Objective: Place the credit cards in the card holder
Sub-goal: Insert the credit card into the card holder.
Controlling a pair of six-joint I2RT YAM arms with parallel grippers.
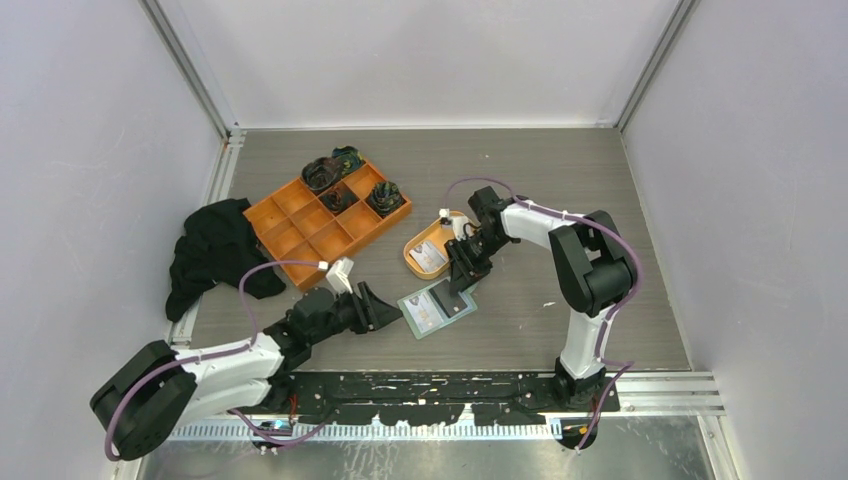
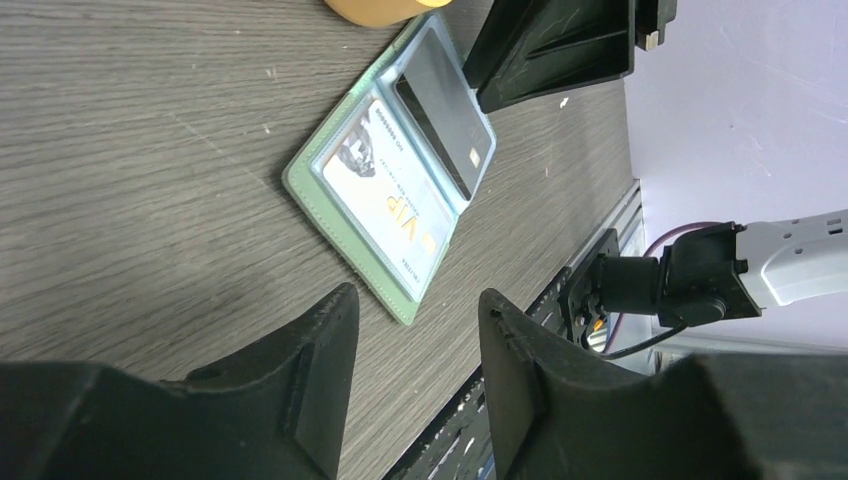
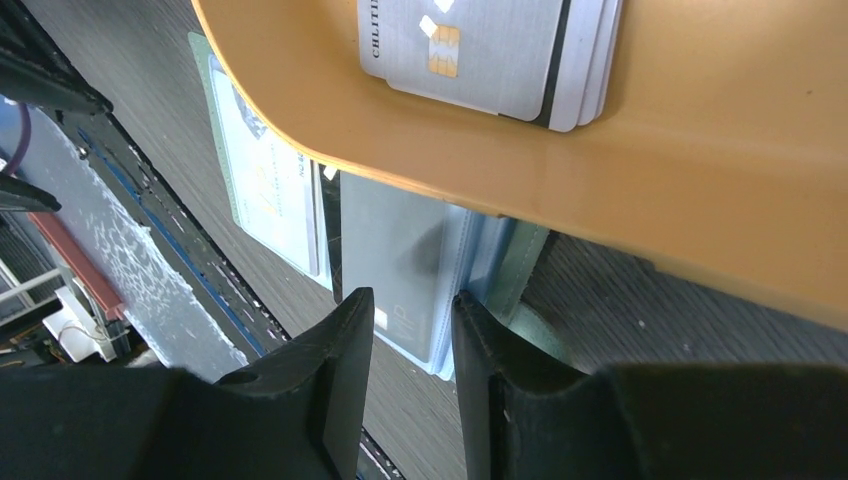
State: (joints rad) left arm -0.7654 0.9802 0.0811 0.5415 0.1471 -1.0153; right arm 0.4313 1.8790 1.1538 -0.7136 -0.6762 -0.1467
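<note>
The sage-green card holder (image 1: 437, 310) lies open on the table. In the left wrist view the card holder (image 2: 330, 195) shows a white credit card (image 2: 390, 205) in one pocket and a dark one (image 2: 440, 120) in the other. More credit cards (image 3: 490, 50) lie stacked in the oval orange dish (image 3: 650, 190). My left gripper (image 2: 415, 310) is open and empty, just short of the holder's near corner. My right gripper (image 3: 412, 305) hovers open over the holder's pocket with the grey card (image 3: 400, 250), nothing between its fingers.
The oval orange dish (image 1: 412, 250) sits just behind the holder. An orange compartment tray (image 1: 300, 225) with dark items stands at the back left, and a black cloth (image 1: 215, 250) lies by the left wall. The table's near edge with the arms' rail (image 1: 450, 385) is close by.
</note>
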